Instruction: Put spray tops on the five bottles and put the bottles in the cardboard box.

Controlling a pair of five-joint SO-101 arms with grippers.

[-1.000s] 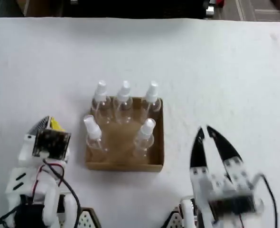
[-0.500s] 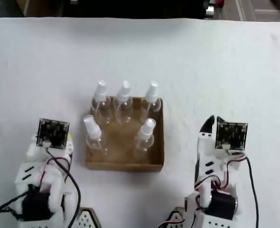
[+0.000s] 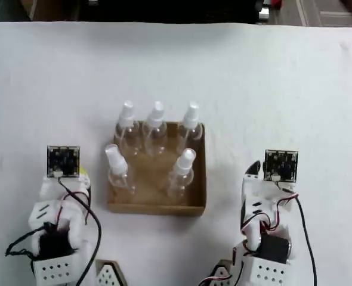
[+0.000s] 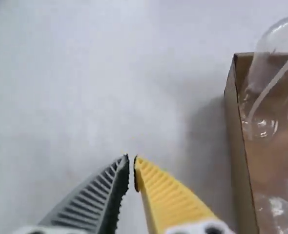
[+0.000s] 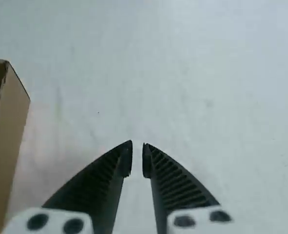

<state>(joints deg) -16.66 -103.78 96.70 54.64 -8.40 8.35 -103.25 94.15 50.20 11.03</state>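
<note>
Several clear bottles with white spray tops (image 3: 156, 128) stand upright inside the shallow cardboard box (image 3: 157, 208) at the middle of the table. One of those bottles (image 4: 276, 87) shows over the box wall (image 4: 237, 146) in the left wrist view. My left gripper (image 4: 132, 170), with one grey and one yellow finger, is shut and empty beside the box's left side. My right gripper (image 5: 136, 158), black-fingered, is shut and empty over bare table right of the box (image 5: 5, 141). Both arms sit folded back near the front edge, left arm (image 3: 59, 208) and right arm (image 3: 268, 208).
A white cloth covers the table (image 3: 271, 89). Open surface lies behind the box and on both sides. Dark floor runs along the far edge (image 3: 164, 9).
The right arm has pulled back toward the front edge and its fingers have closed from open. The left arm has also folded back a little.
</note>
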